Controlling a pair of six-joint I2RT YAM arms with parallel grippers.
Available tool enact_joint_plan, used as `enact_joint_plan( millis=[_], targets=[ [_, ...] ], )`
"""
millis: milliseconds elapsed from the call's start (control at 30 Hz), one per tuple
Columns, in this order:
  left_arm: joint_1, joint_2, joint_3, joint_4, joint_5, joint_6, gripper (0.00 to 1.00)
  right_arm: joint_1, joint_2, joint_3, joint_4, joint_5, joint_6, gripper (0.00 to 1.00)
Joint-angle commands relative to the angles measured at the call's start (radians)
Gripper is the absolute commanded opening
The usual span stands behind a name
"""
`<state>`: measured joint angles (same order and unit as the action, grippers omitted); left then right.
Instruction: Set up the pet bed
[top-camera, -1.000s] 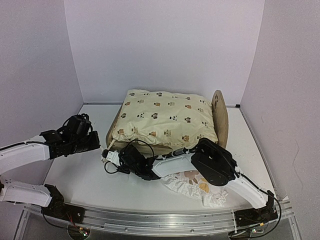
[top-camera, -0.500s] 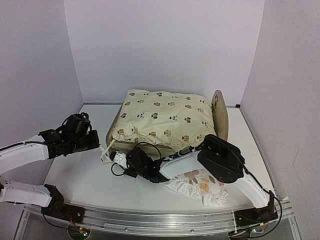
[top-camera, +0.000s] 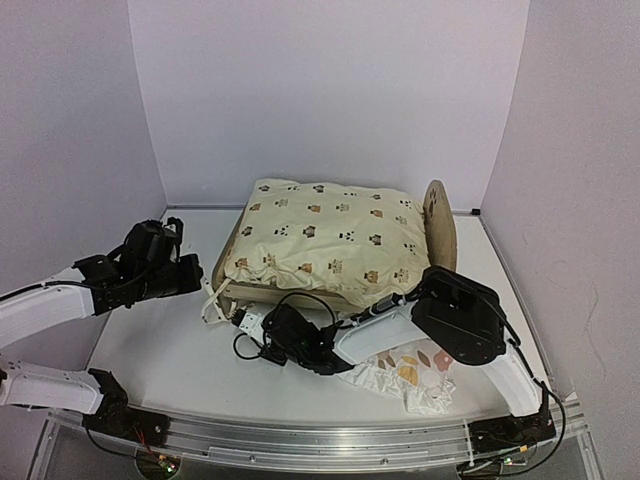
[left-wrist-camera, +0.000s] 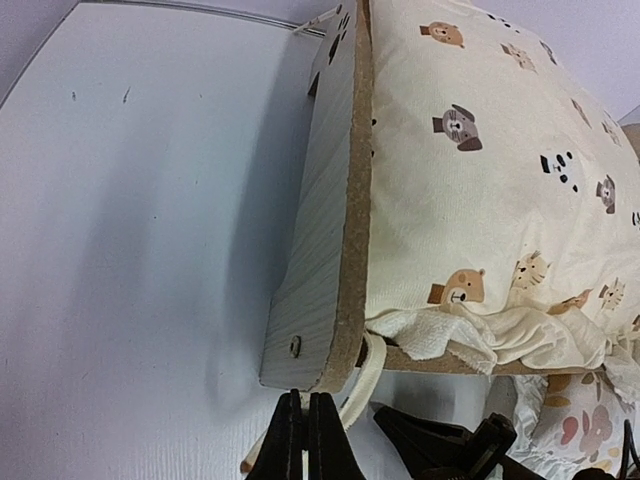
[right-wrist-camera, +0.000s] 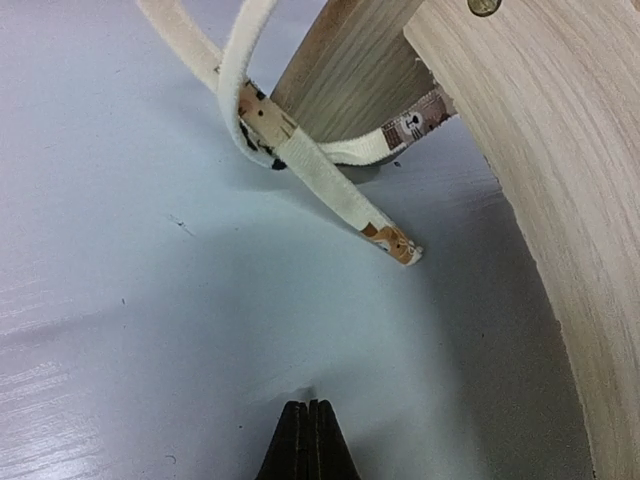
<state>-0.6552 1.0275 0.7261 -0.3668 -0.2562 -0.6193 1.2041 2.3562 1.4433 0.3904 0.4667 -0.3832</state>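
Note:
The pet bed stands mid-table, its arched headboard on the right and its low footboard on the left. A cream animal-print cushion lies on the frame. Cream tie straps dangle at the footboard's near corner. My left gripper is shut just left of that corner. In the left wrist view its fingertips sit below the footboard, and a strap runs behind them. My right gripper is shut over bare table, short of the straps and the strap end.
A ruffled white floral pillow lies on the table in front of the bed, partly under my right arm. White walls close in the back and both sides. The right gripper's black body lies close beside the left fingertips.
My right gripper has drawn back to the right, away from the straps, and uncovered more of the pillow. The left gripper has edged a little nearer the footboard corner.

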Motion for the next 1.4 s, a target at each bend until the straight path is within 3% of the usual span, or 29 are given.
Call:
enact_joint_plan(
  millis=[0,67,133,233,767,900,1100,1367],
  targets=[
    [0.005,-0.035,0.044,-0.031,-0.066,-0.008,0.00,0.002,-0.015,0.045,-0.048,-0.016,-0.001,0.18],
    [0.005,-0.054,0.052,-0.063,-0.104,-0.012,0.00,0.002,0.006,0.082,-0.060,-0.029,-0.024,0.38],
    [0.005,-0.073,0.064,-0.094,-0.134,-0.015,0.00,0.002,0.038,0.131,-0.076,-0.039,-0.046,0.51],
    [0.005,-0.084,0.077,-0.122,-0.153,-0.018,0.00,0.000,0.087,0.204,-0.097,-0.048,-0.080,0.59],
    [0.005,-0.111,0.082,-0.136,-0.154,-0.014,0.00,-0.009,0.253,0.418,-0.104,-0.005,-0.079,0.62],
    [0.005,-0.112,0.094,-0.134,-0.150,-0.015,0.00,-0.009,0.286,0.453,-0.090,0.045,-0.050,0.57],
    [0.005,-0.112,0.103,-0.135,-0.145,-0.012,0.00,-0.009,0.307,0.469,-0.075,0.074,-0.033,0.39],
    [0.005,-0.099,0.107,-0.123,-0.138,-0.009,0.00,-0.008,0.258,0.388,-0.027,0.038,-0.017,0.04]
  ],
)
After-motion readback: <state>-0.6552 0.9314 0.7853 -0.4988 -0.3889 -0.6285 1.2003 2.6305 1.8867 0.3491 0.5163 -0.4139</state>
